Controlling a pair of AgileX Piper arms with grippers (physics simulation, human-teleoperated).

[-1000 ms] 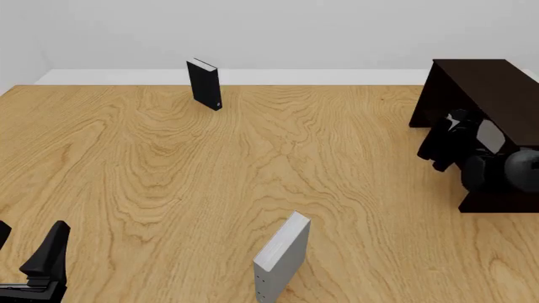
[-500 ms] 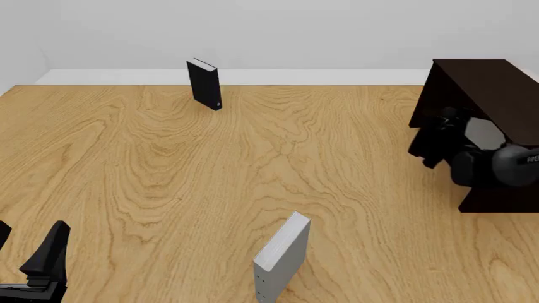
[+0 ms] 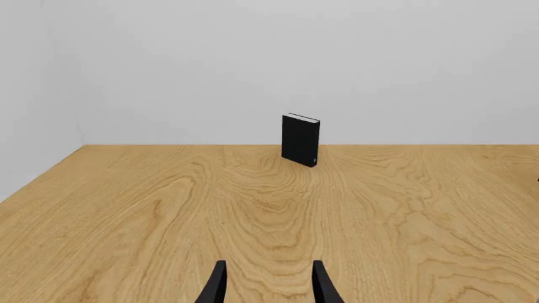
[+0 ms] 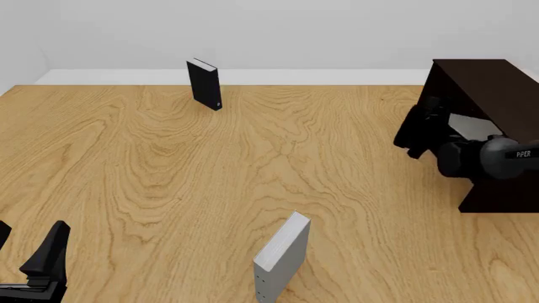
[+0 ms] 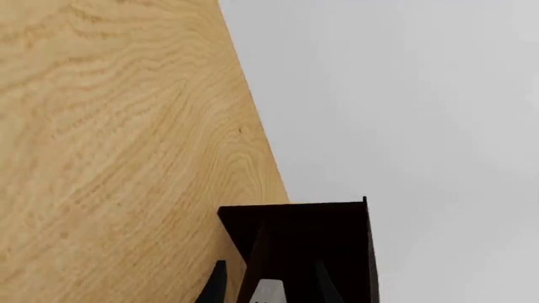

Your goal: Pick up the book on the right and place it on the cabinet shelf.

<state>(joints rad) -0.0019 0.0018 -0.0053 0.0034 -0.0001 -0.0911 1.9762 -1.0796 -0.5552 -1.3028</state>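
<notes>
The book (image 4: 473, 126), a plain light grey hardcover, rests in the cabinet shelf at the right side of the scene, let go by the right gripper (image 4: 425, 132). In the front view its pale face shows between the gripper's dark body and the arm's rounded wrist, against the open left side of the cabinet shelf (image 4: 493, 82). In the right wrist view only a small pale sliver of the book (image 5: 267, 293) shows between the 2 dark fingers (image 5: 216, 284). The jaws sit back from it at a wide spacing, gripping nothing. Straight ahead of them stands the cabinet shelf (image 5: 312, 233), very dark brown and nearly black.

The cabinet stands on the tabletop's right edge, far larger than any book.

At the near edge, a 2nd grey book (image 4: 281, 259) stands upright on the tabletop, small dark dots on its narrow edge. It is well apart from the cabinet.

Far back, near the wall, a black book (image 4: 204, 84) stands upright; the left wrist view shows the black book (image 3: 300, 139) dead ahead.

The left gripper (image 4: 25, 246) rests low at the near left corner. The left gripper (image 3: 267, 287) has its jaws parted, holding nothing.
</notes>
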